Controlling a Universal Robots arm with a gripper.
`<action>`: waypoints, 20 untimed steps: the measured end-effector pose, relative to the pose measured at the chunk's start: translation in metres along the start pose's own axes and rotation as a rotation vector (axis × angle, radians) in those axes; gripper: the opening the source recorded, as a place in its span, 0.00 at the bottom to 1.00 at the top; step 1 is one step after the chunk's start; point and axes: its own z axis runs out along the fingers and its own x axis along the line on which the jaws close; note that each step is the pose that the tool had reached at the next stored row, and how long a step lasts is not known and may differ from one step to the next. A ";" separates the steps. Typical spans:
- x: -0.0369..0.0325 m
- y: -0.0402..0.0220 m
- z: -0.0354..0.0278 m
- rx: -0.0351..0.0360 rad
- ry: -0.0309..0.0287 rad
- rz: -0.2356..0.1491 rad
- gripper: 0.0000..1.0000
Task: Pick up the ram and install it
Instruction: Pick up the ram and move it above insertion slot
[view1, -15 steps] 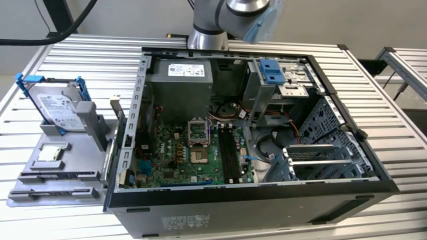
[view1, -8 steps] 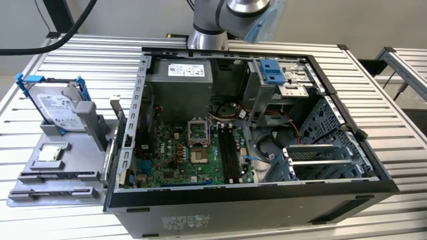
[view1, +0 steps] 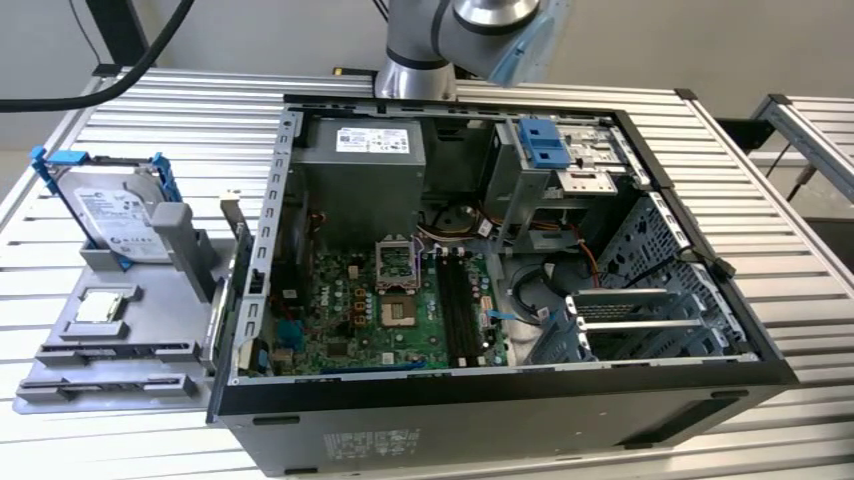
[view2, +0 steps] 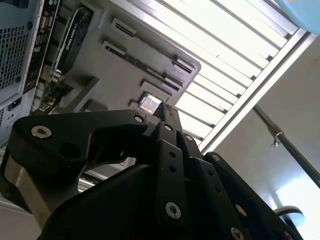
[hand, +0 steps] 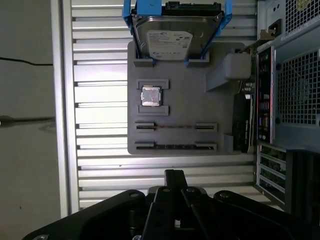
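ram (hand: 175, 147): thin flat dark stick, lying edge-up in the end slot of the matte grey plastic tray (view1: 167, 312), lower left in the exterior view | pincer (hand: 174, 174): black angular links, tips pressed together, empty | worktop (view1: 134, 110): ribbed aluminium slats

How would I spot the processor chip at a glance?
Find the grey holder tray on the exterior view's left, beside the open computer case. The processor chip lies flat near the tray's middle, just clear of the standing hard drive in blue brackets. It is the only small, square, silver piece there.
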 end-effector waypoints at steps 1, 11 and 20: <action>0.0000 0.0000 0.0000 0.0000 0.0000 0.000 0.00; 0.0000 0.0000 -0.0002 -0.0004 0.0007 -0.016 0.00; 0.0000 0.0000 -0.0003 -0.0007 0.0016 -0.030 0.00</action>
